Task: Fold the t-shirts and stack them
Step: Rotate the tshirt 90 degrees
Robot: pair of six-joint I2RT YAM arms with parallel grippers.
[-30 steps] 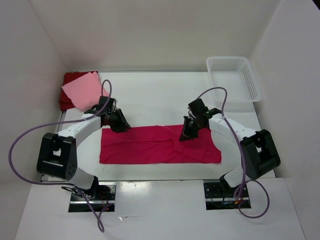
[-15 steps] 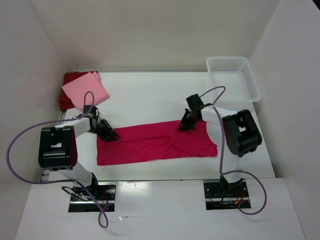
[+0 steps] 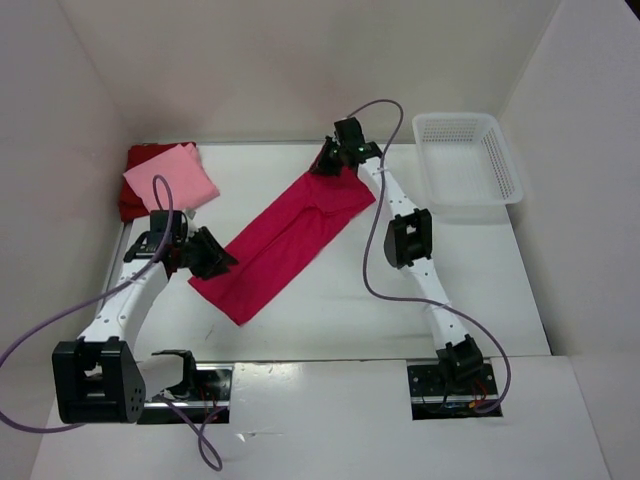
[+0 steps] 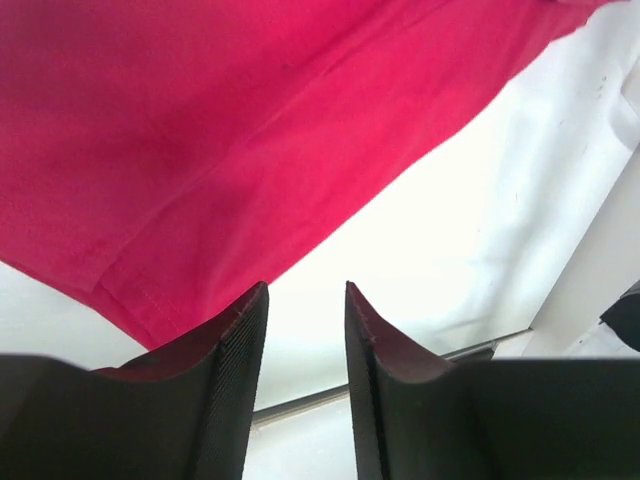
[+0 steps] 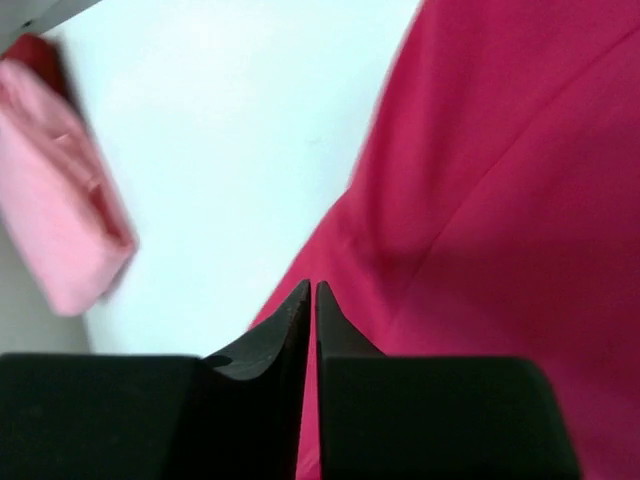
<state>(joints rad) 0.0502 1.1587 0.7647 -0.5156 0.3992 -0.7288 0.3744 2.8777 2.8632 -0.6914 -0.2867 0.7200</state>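
Cloth at the far left corner comes first: the pink shirt (image 3: 170, 180) lies folded on the dark red shirt (image 3: 135, 160), both well apart from the work. Next, the left gripper (image 3: 226, 262) hovers low over the table (image 3: 330, 320) at the near-left end of the crimson shirt (image 3: 285, 235). In its wrist view the jaws stand apart with bare table between them, and the shirt's hemmed corner lies to the left of the left finger, not inside the gap. The crimson shirt is a long narrow band. Its long axis runs diagonally from that near-left corner to the far right. There the right gripper (image 3: 326, 167) is pressed together on the far end, with red cloth showing in the slit between the fingers (image 5: 275, 345). The basket (image 3: 468, 160) sits beyond, at the far right. By my judgement the coming fold turns on the far end, and the right arm is the nearer one: the near corner lies to the side of the left gripper's parted jaws.
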